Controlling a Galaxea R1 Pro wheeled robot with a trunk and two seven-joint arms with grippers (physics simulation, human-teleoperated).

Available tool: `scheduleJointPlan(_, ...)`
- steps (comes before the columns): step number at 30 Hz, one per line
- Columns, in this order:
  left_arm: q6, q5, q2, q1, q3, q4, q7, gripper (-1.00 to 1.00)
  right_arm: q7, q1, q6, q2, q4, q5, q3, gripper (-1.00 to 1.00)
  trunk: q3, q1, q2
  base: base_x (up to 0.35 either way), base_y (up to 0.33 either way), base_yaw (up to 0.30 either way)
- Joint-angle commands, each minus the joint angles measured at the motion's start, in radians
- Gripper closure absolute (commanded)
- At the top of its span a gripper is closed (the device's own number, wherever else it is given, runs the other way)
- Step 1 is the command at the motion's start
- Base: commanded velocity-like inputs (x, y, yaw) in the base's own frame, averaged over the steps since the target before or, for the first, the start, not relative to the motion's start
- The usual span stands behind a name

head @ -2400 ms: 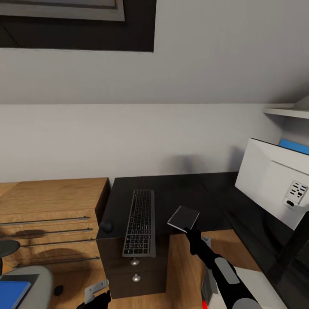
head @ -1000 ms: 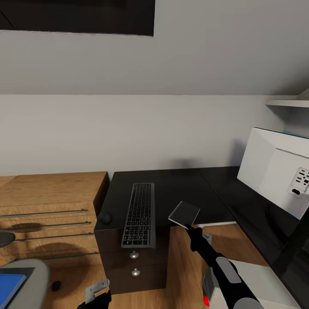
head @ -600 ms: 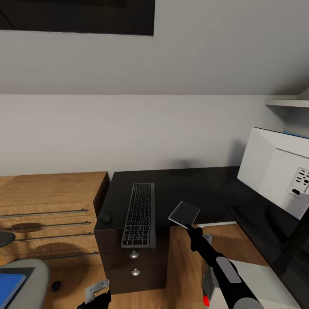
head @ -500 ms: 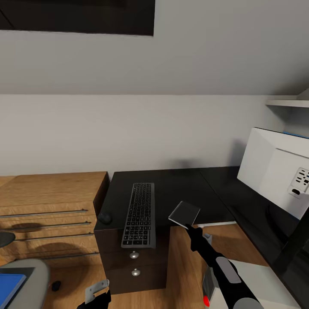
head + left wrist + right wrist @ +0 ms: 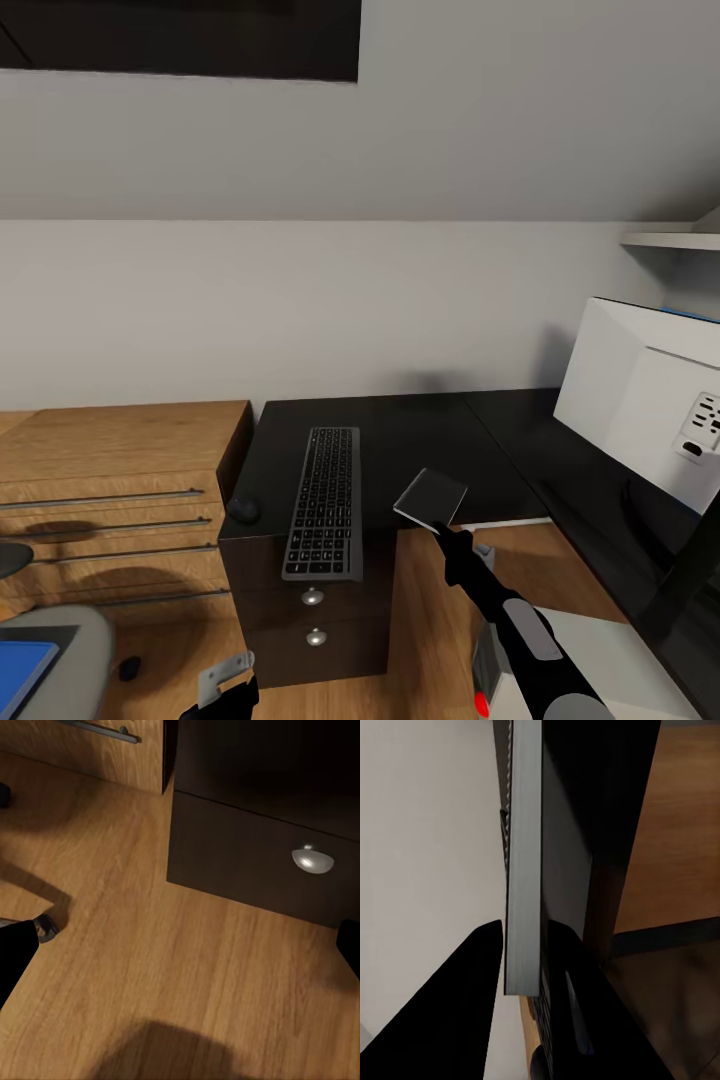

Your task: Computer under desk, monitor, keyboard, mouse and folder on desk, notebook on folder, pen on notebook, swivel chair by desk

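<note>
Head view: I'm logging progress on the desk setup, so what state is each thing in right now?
Notebook: held off the desk edge, tilted, in the right gripper.
Keyboard: flat on the desk, near end overhanging.
Mouse: on the desk, left of the keyboard.
Monitor: upright on the desk, back facing the camera.
Folder: on the chair.
Drawers: shut.

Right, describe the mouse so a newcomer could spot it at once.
Find the glossy black desk against the pale wall. The long keyboard lies on its left part, above the drawers. The mouse sits apart from it at the desk's left front corner: a small rounded black lump, far smaller than the flat, keyed keyboard.
</note>
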Motion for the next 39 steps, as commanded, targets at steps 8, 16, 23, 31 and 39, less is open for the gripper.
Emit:
scheduleJointPlan(8, 0.003, 0.006, 0.002, -0.001, -0.006, -0.002, 0.009, -1.0, -0.069, 0.0, 0.004, 0.001, 0.014, 0.013, -0.008, 1.0, -0.001, 0.0, 0.0, 0.0, 0.0, 0.0)
scheduleJointPlan(16, 0.003, 0.006, 0.001, -0.001, -0.007, -0.001, 0.01, -1.0, -0.068, 0.0, 0.003, 0.001, 0.013, 0.013, -0.008, -1.0, -0.001, 0.0, 0.0, 0.0, 0.0, 0.0)
scheduleJointPlan(23, 0.004, 0.005, -0.001, -0.001, -0.008, 0.0, 0.011, -1.0, -0.066, 0.0, 0.001, 0.002, 0.014, 0.014, -0.008, -1.0, -0.001, 0.0, 0.0, 0.0, 0.0, 0.0)
scheduleJointPlan(31, 0.003, 0.005, -0.001, -0.001, -0.008, 0.013, 0.011, -1.0, -0.066, 0.0, 0.001, 0.001, 0.013, 0.014, -0.008, -1.0, -0.001, 0.0, 0.0, 0.0, 0.0, 0.0)
scheduleJointPlan(39, 0.003, 0.002, -0.001, -0.001, -0.008, 0.029, 0.011, -1.0, -0.062, 0.0, 0.001, 0.0, 0.012, 0.014, -0.008, -1.0, -0.001, 0.0, 0.0, -0.178, -0.059, 0.0)
